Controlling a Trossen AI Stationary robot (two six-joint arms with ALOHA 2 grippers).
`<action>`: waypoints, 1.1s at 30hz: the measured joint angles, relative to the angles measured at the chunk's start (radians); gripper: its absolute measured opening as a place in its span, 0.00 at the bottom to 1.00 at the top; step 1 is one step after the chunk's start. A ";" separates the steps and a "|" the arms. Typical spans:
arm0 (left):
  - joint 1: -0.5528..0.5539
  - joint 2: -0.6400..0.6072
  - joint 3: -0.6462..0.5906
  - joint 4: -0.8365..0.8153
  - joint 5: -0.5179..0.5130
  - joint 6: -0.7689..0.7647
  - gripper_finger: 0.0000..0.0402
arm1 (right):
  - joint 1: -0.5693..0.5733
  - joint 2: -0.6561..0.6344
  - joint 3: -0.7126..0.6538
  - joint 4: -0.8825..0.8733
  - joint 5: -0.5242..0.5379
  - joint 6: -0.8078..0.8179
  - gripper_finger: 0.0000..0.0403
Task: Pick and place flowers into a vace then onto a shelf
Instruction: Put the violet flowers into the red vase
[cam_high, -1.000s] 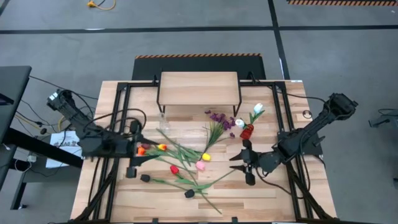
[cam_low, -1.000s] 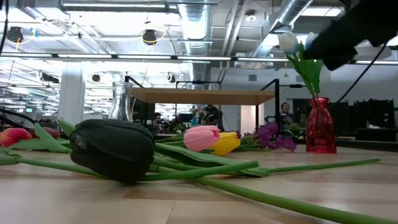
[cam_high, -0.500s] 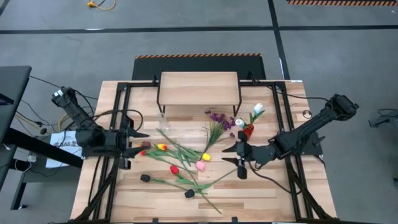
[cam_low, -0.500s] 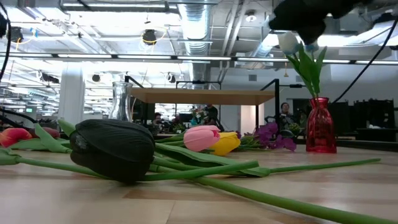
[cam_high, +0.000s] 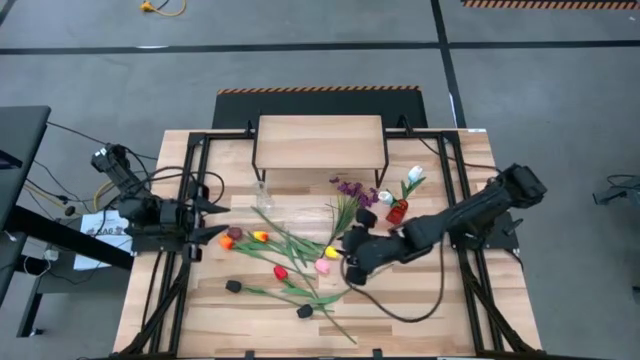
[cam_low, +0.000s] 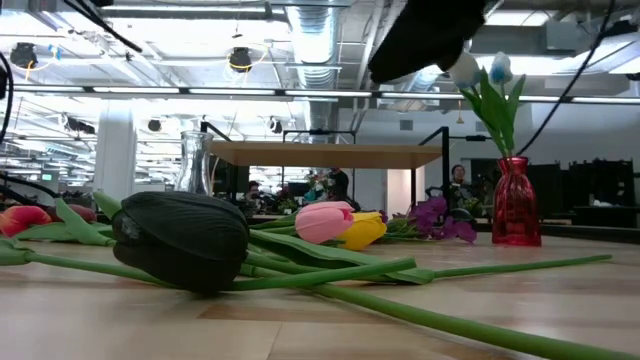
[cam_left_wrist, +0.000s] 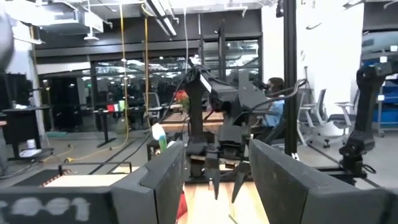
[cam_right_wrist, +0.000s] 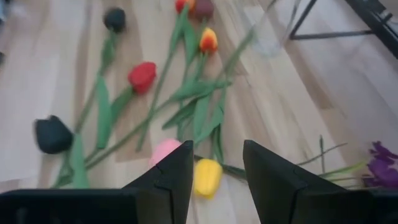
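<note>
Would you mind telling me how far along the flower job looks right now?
Done: a white flower stands in the red vase. In hand: the right tool, open and empty, hovers over the loose flowers near the pink and yellow heads; the left tool waits open at the table's left. Left: the loose flowers, the empty clear vase, the bare shelf.

We are in a large open-plan robotics lab or office: exposed ceiling ducts (cam_low: 310, 30) and strip lights, a grey concrete floor (cam_high: 300, 60) with hazard-striped tape, office chairs (cam_left_wrist: 314, 118), and people seated at workstations.
</note>
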 joint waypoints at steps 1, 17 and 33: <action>0.000 -0.002 -0.005 -0.002 0.005 0.003 0.42 | -0.005 0.019 0.031 -0.024 -0.001 -0.004 0.33; 0.000 0.001 -0.006 -0.060 0.016 0.029 0.42 | -0.055 0.162 0.198 -0.214 -0.155 -0.138 0.33; 0.000 0.001 -0.005 -0.062 0.020 0.023 0.42 | -0.182 0.234 0.200 -0.420 -0.145 -0.411 0.33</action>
